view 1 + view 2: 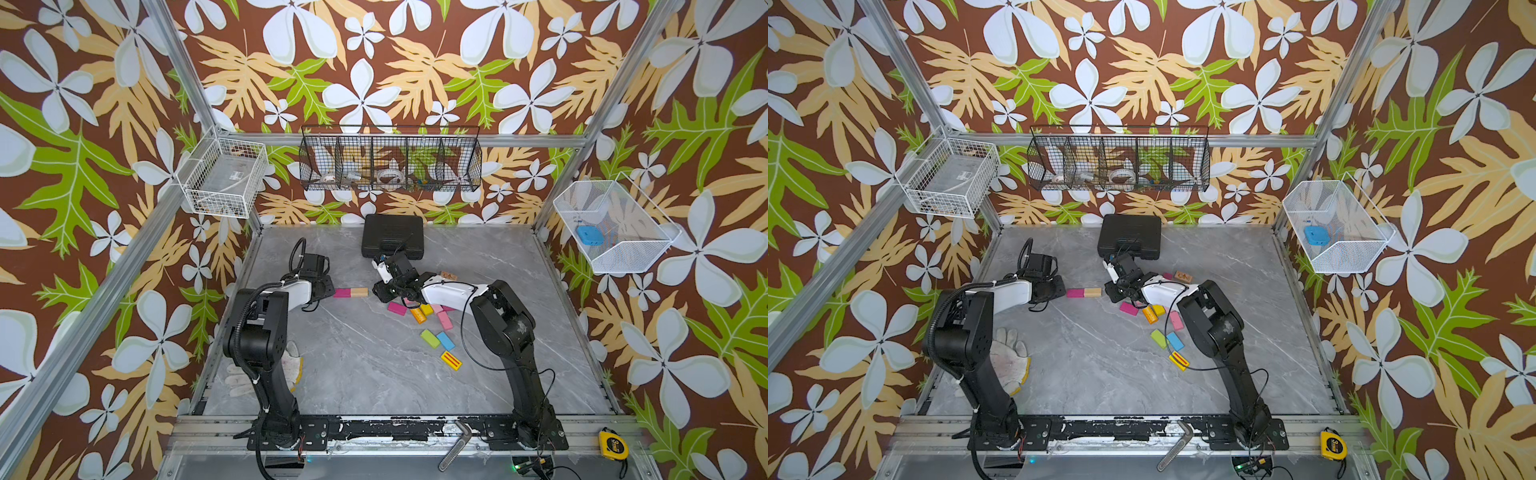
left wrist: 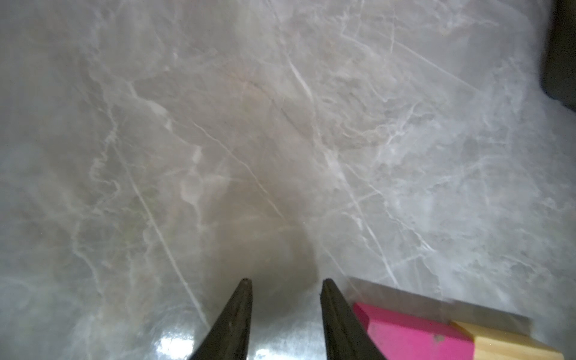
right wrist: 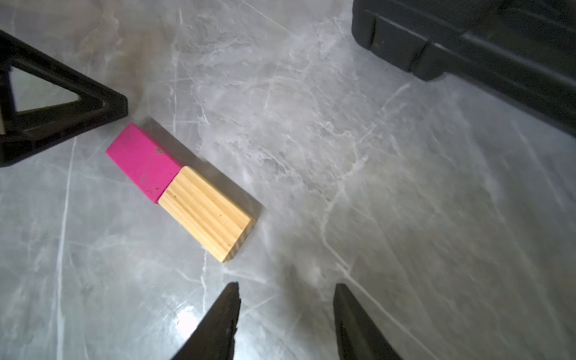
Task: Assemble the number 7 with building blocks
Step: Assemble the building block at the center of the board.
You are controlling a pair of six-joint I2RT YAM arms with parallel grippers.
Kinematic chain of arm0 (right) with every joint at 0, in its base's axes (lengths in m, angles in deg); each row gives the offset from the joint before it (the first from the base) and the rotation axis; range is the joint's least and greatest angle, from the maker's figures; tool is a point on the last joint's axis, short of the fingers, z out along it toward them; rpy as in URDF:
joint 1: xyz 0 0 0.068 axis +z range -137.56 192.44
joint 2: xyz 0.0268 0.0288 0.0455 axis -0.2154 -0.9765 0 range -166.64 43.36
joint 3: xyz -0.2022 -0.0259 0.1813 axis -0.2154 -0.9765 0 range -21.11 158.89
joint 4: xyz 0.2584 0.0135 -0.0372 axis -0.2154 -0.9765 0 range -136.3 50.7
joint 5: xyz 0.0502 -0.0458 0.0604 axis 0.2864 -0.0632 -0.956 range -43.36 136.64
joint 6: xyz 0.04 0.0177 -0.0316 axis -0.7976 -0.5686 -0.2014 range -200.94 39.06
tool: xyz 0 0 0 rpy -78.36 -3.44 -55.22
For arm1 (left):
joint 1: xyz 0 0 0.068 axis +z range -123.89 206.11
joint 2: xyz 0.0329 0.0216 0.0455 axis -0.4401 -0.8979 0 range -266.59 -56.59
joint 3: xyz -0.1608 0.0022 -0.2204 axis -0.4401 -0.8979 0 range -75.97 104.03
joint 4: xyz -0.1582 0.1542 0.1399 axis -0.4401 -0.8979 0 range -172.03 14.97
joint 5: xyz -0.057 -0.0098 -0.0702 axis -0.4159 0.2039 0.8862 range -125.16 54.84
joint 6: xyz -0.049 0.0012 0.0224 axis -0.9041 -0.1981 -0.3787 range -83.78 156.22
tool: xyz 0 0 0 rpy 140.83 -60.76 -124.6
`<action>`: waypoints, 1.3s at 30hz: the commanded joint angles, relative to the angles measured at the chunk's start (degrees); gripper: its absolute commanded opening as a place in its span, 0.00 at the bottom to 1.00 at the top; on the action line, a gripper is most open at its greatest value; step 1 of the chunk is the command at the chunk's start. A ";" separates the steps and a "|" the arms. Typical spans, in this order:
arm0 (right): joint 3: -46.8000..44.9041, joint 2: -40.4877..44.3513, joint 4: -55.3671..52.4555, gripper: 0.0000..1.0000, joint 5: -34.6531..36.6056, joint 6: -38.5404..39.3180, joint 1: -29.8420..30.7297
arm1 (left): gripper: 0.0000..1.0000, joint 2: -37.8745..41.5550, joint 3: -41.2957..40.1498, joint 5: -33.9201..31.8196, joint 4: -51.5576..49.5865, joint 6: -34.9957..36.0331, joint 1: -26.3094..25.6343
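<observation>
In both top views the magenta block [image 1: 342, 293] and the plain wood block [image 1: 360, 292] lay end to end, touching, between the left gripper [image 1: 330, 289] and the right gripper [image 1: 377, 293]. I judged them the start of the seven's top bar. The loose blocks [image 1: 419, 311] lay scattered beside and partly under the right forearm [image 1: 449, 293]. The next pick would best take an outlying one, pinched across its short width and brought down from above, so the joined pair was not nudged. Bare table [image 1: 353, 365] toward the arm bases left room for the stem, while the black case [image 1: 392, 241] closed off the far side

In the left wrist view the left gripper [image 2: 285, 282] stood spread and empty, one finger just beside the magenta block's end. I could not tell whether they touched

In the right wrist view the right gripper [image 3: 287, 286] was likewise spread and empty, near the wood block's free end, with bare marble ahead and the case's edge well beyond
</observation>
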 commanded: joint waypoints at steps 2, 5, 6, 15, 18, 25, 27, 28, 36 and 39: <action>2.23 -1.89 -2.21 0.47 1.12 0.03 0.10 | 0.39 -0.02 0.02 -0.02 -4.84 0.28 -0.35; 3.68 -3.29 -2.77 0.47 1.46 -0.58 0.13 | 0.39 -0.13 0.16 0.50 -4.93 0.43 -0.52; 4.08 -3.64 -2.99 0.47 1.58 -0.64 0.18 | 0.39 -0.24 0.22 0.65 -4.94 0.54 -0.71; 5.14 -4.94 -2.75 0.46 2.35 -1.30 0.13 | 0.36 -0.62 0.67 0.73 -5.85 0.86 -1.24; 5.21 -4.91 -2.56 0.47 1.92 -0.71 0.53 | 0.37 -0.77 0.64 0.71 -5.79 0.89 -1.25; 5.95 -5.44 -3.09 0.48 1.41 0.02 1.16 | 0.38 -1.50 1.21 1.59 -5.83 1.16 -1.32; 5.85 -5.47 -2.94 0.48 1.46 -0.18 1.23 | 0.38 -1.75 1.31 1.68 -5.86 1.27 -1.32; 5.85 -5.45 -2.92 0.47 1.46 -0.23 1.25 | 0.38 -1.80 1.46 1.89 -5.78 1.30 -1.34; 4.97 -4.52 -2.39 0.48 1.86 -0.69 1.26 | 0.39 -2.37 1.82 3.25 -5.65 1.86 -1.65; 4.62 -4.20 -2.21 0.48 1.95 -0.79 1.25 | 0.39 -2.46 1.92 3.76 -5.69 2.02 -1.85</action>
